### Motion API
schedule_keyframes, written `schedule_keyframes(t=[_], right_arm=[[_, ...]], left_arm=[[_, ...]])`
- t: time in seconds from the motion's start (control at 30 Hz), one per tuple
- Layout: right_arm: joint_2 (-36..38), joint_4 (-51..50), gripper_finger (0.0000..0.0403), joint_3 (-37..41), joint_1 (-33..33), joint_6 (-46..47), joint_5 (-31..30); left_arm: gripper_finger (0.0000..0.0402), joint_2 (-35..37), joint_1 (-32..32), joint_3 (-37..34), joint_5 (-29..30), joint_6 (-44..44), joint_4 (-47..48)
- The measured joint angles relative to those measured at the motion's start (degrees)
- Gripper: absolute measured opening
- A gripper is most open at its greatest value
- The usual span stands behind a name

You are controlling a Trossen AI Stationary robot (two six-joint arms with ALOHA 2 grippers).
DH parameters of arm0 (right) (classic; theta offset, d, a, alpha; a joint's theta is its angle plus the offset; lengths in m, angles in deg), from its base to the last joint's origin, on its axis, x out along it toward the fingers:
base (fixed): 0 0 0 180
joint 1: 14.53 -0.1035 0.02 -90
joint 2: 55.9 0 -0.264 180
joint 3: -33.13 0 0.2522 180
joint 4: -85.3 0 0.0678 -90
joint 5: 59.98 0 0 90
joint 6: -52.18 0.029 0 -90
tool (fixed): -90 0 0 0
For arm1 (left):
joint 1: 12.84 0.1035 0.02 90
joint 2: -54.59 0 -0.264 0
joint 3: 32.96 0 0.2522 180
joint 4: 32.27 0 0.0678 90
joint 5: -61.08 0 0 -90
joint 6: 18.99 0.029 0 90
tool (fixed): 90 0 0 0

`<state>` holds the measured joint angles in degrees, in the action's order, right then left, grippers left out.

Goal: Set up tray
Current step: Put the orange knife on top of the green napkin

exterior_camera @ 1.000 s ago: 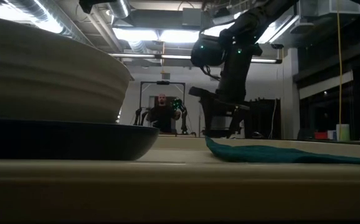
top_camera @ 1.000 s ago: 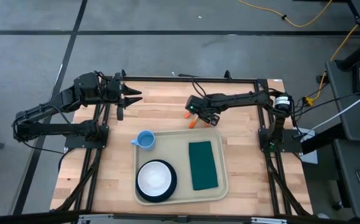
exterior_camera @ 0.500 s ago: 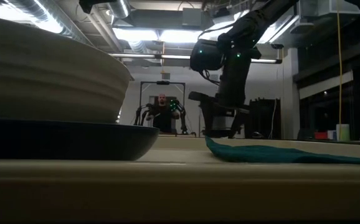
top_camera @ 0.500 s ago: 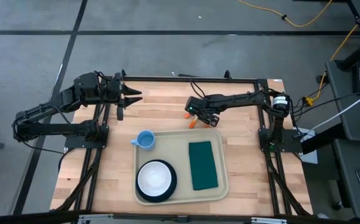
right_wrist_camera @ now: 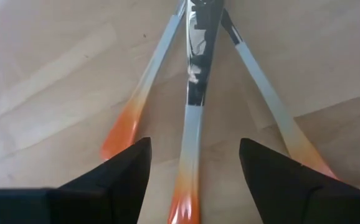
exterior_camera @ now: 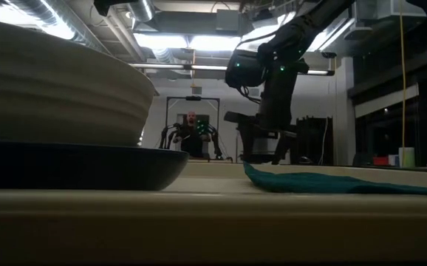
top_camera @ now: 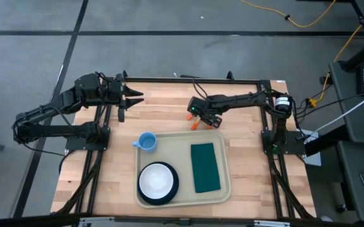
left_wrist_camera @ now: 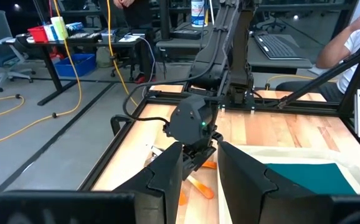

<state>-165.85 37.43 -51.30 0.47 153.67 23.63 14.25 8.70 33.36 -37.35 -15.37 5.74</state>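
Tray (top_camera: 183, 165) sits on the table (top_camera: 169, 107) at the near-centre, long side across, w/ a dark plate (top_camera: 157, 183) and white bowl (top_camera: 156, 178) in its left part and a green napkin (top_camera: 205, 167) lying flat in its right part; a blue cup (top_camera: 147, 142) stands just at the tray's far-left corner, rim contact can't be told. R gripper (top_camera: 202, 118) is low over the bare wood just beyond the tray's far edge, fingers spread apart, nothing clamped; in the R wrist view the two dark fingers (right_wrist_camera: 114, 175) straddle the middle one of three utensils (right_wrist_camera: 192, 124) w/ orange handle ends, which fan out flat on the wood. Orange ends also show by the gripper in the high view (top_camera: 193, 121). L wrist view shows the same gripper (left_wrist_camera: 192, 146) down over the orange handles (left_wrist_camera: 198, 186), tray rim (left_wrist_camera: 255, 152) and napkin (left_wrist_camera: 307, 177) beside it. L gripper (top_camera: 135, 98) waits at the far-left of the table, well apart from the tray, fingers parted, empty. In the low view a person (exterior_camera: 191, 134) shows in the room behind.
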Motion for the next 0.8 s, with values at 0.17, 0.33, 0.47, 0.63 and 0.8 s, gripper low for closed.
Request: schedule_keyframes(t=[0.17, 0.33, 0.47, 0.63, 0.8], right_arm=[[-0.49, 0.6, 0.0248, -0.04, 0.31, -0.14, 0.01], [-1.49, 1.29, 0.0248, -0.04, 0.31, -0.18, 0.32], [-1.75, 1.64, 0.0248, -0.09, 0.37, -0.21, 0.39], [-1.76, 1.46, 0.0241, -0.09, 0.42, -0.2, 0.75], [-1.81, 0.73, 0.0197, -0.09, 0.42, -0.2, 1.45]], left_arm=[[0.0097, 0.0, 0.0, 0.0, 0.0, 0.0, -0.02], [0.0097, 0.04, 0.0, 0.0, 0.0, -0.19, 0.0], [0.0097, 0.09, 0.0, 0.0, 0.0, -0.28, 0.0], [0.0097, 0.09, 0.0, 0.0, 0.0, -0.31, 0.0], [0.0097, 0.09, 0.0, 0.0, 0.02, -0.33, 0.0]])
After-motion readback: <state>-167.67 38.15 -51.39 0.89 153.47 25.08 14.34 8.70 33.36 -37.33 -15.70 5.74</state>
